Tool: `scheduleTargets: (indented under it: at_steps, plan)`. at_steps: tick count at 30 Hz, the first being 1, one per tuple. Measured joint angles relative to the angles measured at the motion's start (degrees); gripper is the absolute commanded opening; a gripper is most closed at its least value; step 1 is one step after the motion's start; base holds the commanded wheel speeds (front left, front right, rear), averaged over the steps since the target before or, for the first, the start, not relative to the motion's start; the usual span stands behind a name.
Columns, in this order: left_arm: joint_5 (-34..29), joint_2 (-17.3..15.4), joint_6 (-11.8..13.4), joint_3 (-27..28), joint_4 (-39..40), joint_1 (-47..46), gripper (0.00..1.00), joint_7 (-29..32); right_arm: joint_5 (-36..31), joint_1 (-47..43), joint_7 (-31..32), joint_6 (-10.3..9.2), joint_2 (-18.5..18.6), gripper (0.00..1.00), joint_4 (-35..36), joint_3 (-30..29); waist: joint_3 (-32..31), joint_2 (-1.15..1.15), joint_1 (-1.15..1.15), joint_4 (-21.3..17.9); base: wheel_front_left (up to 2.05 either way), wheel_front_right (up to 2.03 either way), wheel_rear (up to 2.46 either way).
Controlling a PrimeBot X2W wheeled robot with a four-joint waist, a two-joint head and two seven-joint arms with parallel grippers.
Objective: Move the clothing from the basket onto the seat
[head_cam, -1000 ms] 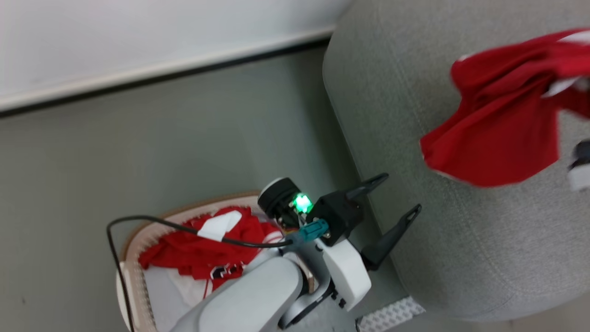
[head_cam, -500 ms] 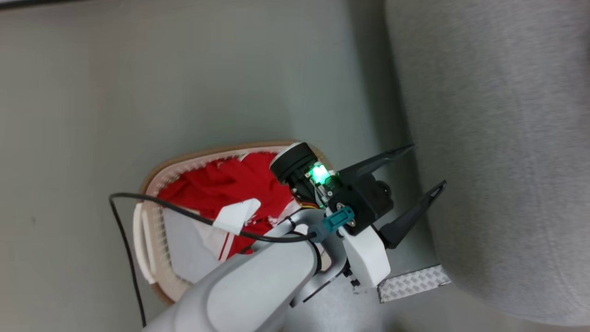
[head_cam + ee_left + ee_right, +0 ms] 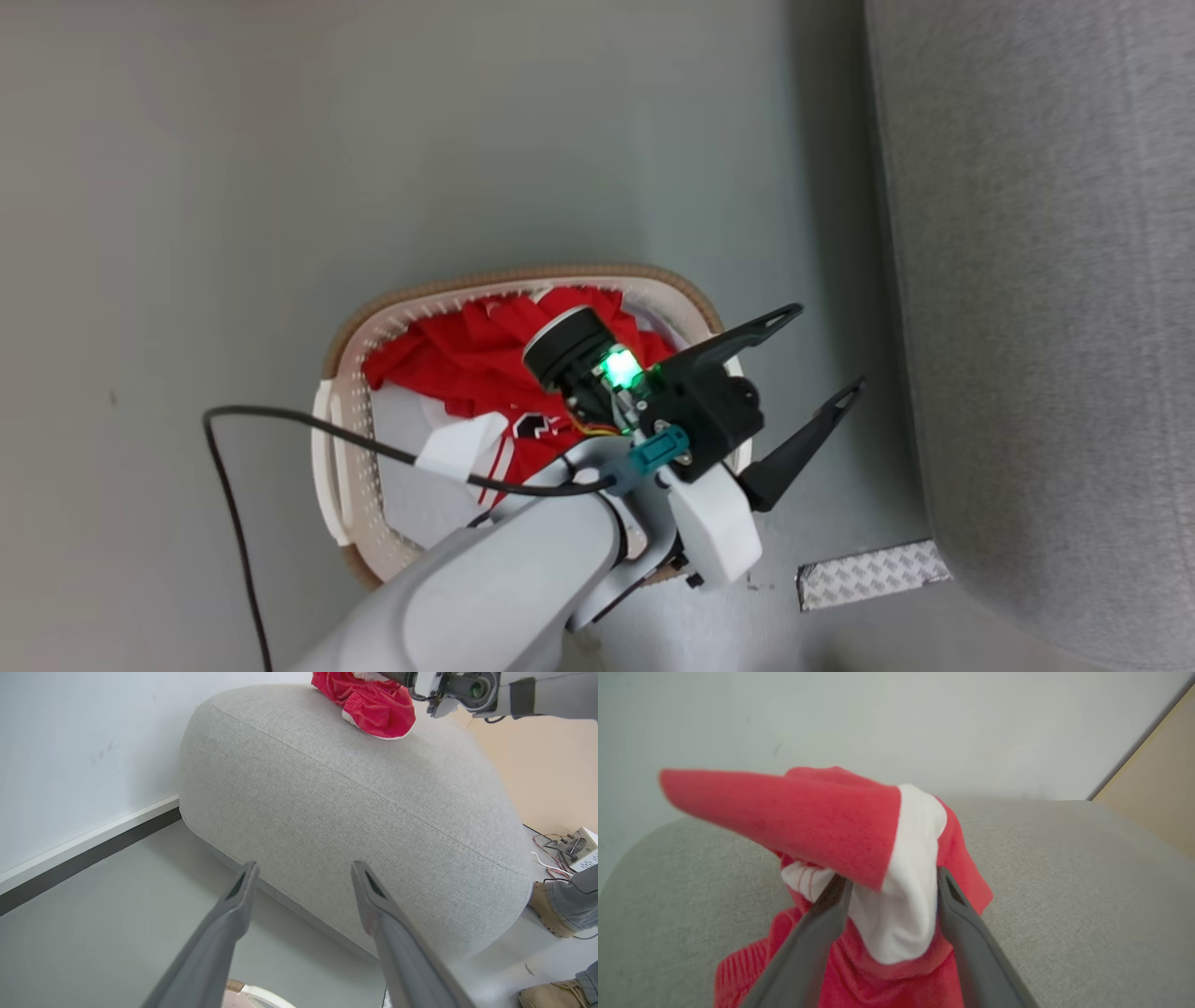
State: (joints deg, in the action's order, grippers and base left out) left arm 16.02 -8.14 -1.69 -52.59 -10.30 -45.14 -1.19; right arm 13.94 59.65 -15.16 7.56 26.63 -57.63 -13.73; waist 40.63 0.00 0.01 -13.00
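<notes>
- Right gripper (image 3: 892, 876) has opened since a second ago; red garment (image 3: 373, 704) is down on seat (image 3: 355, 812) top.
- Basket (image 3: 523, 278) holds more clothing (image 3: 467, 359).
- My left gripper (image 3: 823, 350) is open and empty, by the basket's right rim.
- Cloth is draped between my right fingers (image 3: 822, 933): pulling back could snag it and drag it off.

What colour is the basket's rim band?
Tan-brown rim band over white perforated walls; the head view shows it best.

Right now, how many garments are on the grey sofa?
1: a red-and-white fabric garment lying on top of the light-grey woven sofa, between the right tool's spread fingers. Others may lie out of frame.
</notes>
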Motion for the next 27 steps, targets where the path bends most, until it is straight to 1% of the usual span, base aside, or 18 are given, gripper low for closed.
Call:
scheduleTargets:
  at_steps: [3, 6, 9, 15, 19, 23, 27]
  plan:
    - [0.89, -0.05, 0.32, 0.19, -0.62, 1.05, 1.00, -0.87, 0.14, -1.41, -0.01, 0.00, -0.23, 1.00, 1.26, 0.54, -1.76, 0.00, 0.00, -0.23, 0.00, 0.00, 0.00]
    - [2.01, -0.24, 0.67, 0.86, -1.18, 1.87, 1.00, -2.24, -0.65, -5.03, -0.02, 0.00, -0.66, 1.00, 4.44, 1.23, -3.75, 0.00, 0.00, -0.56, 0.00, 0.00, 0.00]
    - [2.91, -0.88, 1.05, 1.76, -2.13, 3.04, 1.00, -3.87, -1.19, -9.62, 0.00, 0.00, -3.00, 1.00, 8.28, 1.42, -6.10, 0.00, -0.01, -1.01, 0.00, 0.00, 0.00]
    - [5.61, -1.66, 2.79, 3.98, -4.17, 6.89, 1.00, -7.56, -3.47, -20.45, 0.00, 0.00, -8.17, 1.00, 22.27, 1.57, -12.18, 0.00, -0.02, -1.33, 0.00, 0.00, 0.00]
    - [6.97, -2.13, 4.05, 5.13, -5.77, 10.29, 1.00, -10.04, -4.50, -28.58, -0.01, 0.00, -11.03, 1.00, 31.76, 3.09, -16.73, 0.00, -0.02, -0.81, 0.00, 0.00, 0.00]
    - [8.27, -2.46, 5.63, 6.51, -7.05, 14.00, 1.00, -11.87, -5.24, -36.39, 0.00, 0.00, -13.19, 1.00, 39.95, 4.61, -21.29, 0.00, -0.02, 0.55, 0.00, 0.00, 0.00]
    - [9.67, -2.48, 7.14, 8.16, -7.55, 18.50, 1.00, -13.13, -6.43, -44.05, -0.01, 0.00, -14.77, 1.00, 46.01, 6.49, -25.61, 0.00, -0.03, 2.83, 0.00, 0.00, 0.00]
